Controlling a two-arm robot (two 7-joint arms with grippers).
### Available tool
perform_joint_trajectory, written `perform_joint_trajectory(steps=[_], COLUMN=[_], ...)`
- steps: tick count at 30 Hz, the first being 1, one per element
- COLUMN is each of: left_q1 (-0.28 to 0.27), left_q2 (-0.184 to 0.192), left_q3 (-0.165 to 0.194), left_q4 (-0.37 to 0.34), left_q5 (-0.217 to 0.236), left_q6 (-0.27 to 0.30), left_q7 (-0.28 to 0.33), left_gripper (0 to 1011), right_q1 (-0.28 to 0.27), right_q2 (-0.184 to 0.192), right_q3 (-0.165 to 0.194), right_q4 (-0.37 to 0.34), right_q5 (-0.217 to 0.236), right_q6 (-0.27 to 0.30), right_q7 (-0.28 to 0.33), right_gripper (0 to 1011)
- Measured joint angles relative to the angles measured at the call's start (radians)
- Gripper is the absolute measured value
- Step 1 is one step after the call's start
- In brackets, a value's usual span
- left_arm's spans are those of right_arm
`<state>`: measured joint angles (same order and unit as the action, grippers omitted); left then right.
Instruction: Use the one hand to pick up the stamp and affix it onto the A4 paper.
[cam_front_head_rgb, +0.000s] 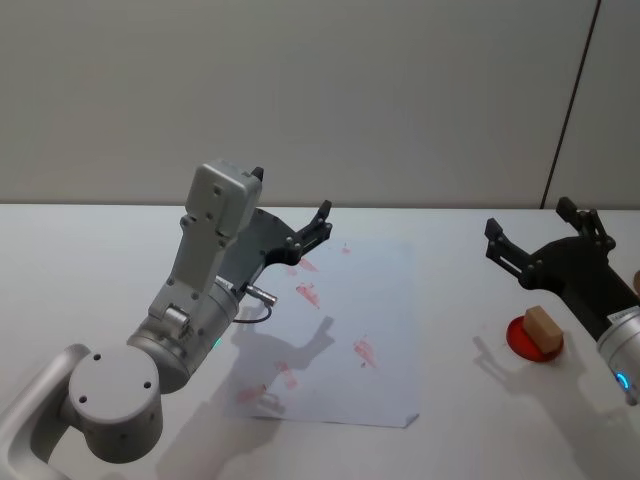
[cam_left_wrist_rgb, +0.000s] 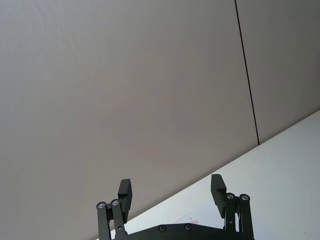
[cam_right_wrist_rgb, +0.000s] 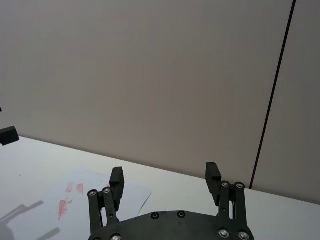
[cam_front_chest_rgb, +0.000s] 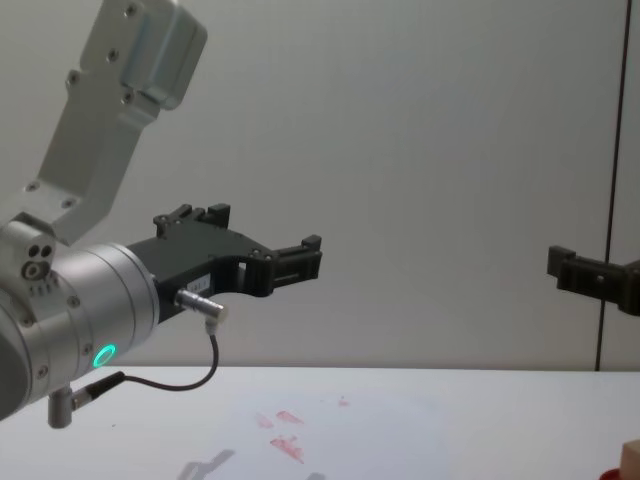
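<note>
Table (cam_front_head_rgb: 80, 260), stamp (cam_front_head_rgb: 542, 331) atop red pad (cam_front_head_rgb: 518, 344)

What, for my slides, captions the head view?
Left end effector and right end effector open; stamp on red pad beside the A4 paper.

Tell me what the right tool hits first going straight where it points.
Probably the grey wall: the right tool, open and raised above the table, points past its far edge. Nothing else seems to lie ahead, though depth is unclear.
</note>
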<state>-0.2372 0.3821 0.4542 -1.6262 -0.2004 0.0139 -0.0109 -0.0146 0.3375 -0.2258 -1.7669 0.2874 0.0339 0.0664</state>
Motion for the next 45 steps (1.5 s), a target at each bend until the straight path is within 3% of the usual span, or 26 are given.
perform_joint_trajectory(steps=[37,45], left_q1=[0.000,0.000], left_q2=[0.000,0.000], left_q3=[0.000,0.000], left_q4=[0.000,0.000], left_q5=[0.000,0.000], left_q6=[0.000,0.000], left_q7=[0.000,0.000], left_gripper=[1003,1003], right_q1=[0.000,-0.033], right_q2=[0.001,0.040], right_q3=[0.000,0.027], right_q4=[0.000,-0.003], right_q5=[0.000,0.032], right_q6=[0.000,-0.009], right_q7=[0.001,0.007], right_gripper=[1001,1001])
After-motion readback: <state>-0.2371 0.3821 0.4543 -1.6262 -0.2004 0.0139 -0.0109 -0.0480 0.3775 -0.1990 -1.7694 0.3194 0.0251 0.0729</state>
